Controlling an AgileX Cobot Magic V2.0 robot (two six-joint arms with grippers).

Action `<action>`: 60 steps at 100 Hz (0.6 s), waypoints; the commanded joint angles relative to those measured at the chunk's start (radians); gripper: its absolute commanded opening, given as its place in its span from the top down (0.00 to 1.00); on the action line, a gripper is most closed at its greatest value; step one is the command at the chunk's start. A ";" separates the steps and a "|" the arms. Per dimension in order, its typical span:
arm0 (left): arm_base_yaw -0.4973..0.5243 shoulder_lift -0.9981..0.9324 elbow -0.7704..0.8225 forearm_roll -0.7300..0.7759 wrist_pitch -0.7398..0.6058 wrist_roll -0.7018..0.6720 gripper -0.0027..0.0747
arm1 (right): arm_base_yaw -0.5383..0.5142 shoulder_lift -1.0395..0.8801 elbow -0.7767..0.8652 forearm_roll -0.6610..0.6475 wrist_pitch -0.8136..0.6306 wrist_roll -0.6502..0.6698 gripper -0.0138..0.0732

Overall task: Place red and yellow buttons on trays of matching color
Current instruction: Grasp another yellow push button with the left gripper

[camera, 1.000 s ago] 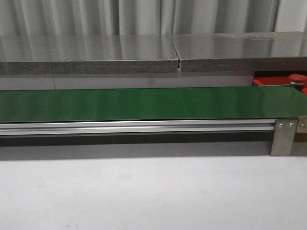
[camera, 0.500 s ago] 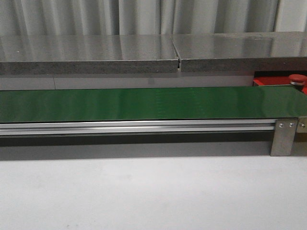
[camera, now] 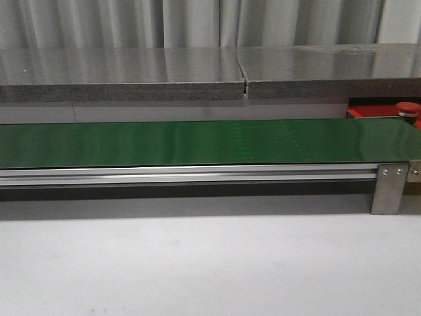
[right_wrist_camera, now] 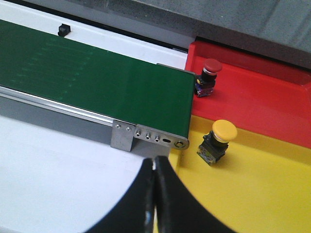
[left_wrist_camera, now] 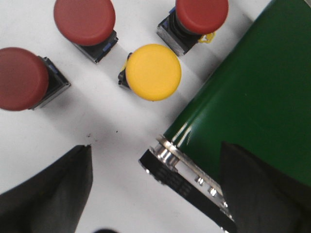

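Observation:
In the left wrist view three red buttons (left_wrist_camera: pixel 84 20) (left_wrist_camera: pixel 21 77) (left_wrist_camera: pixel 201 14) and one yellow button (left_wrist_camera: pixel 153 72) stand on the white table beside the end of the green belt (left_wrist_camera: pixel 252 102). My left gripper (left_wrist_camera: pixel 155 187) hangs open above the belt's end roller, a little short of the yellow button, holding nothing. In the right wrist view a red button (right_wrist_camera: pixel 209 73) stands on the red tray (right_wrist_camera: pixel 252 99) and a yellow button (right_wrist_camera: pixel 219 138) on the yellow tray (right_wrist_camera: pixel 262 194). My right gripper (right_wrist_camera: pixel 155 167) is shut and empty, near the belt's end bracket.
The green conveyor belt (camera: pixel 197 141) runs across the front view on an aluminium rail (camera: pixel 191 174), with a steel bracket (camera: pixel 389 187) at its right end. A grey stone ledge (camera: pixel 197 72) lies behind it. White table (camera: pixel 197 263) spreads in front.

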 commanded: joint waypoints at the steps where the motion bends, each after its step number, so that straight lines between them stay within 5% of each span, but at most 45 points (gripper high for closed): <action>1: 0.003 0.022 -0.074 -0.018 -0.004 -0.027 0.30 | 0.001 0.007 -0.025 0.003 -0.069 -0.006 0.92; 47: 0.003 0.184 -0.229 -0.020 0.013 -0.063 0.30 | 0.001 0.007 -0.025 0.003 -0.069 -0.006 0.92; 60: 0.003 0.184 -0.229 -0.013 0.022 -0.063 0.47 | 0.001 0.007 -0.025 0.003 -0.069 -0.006 0.92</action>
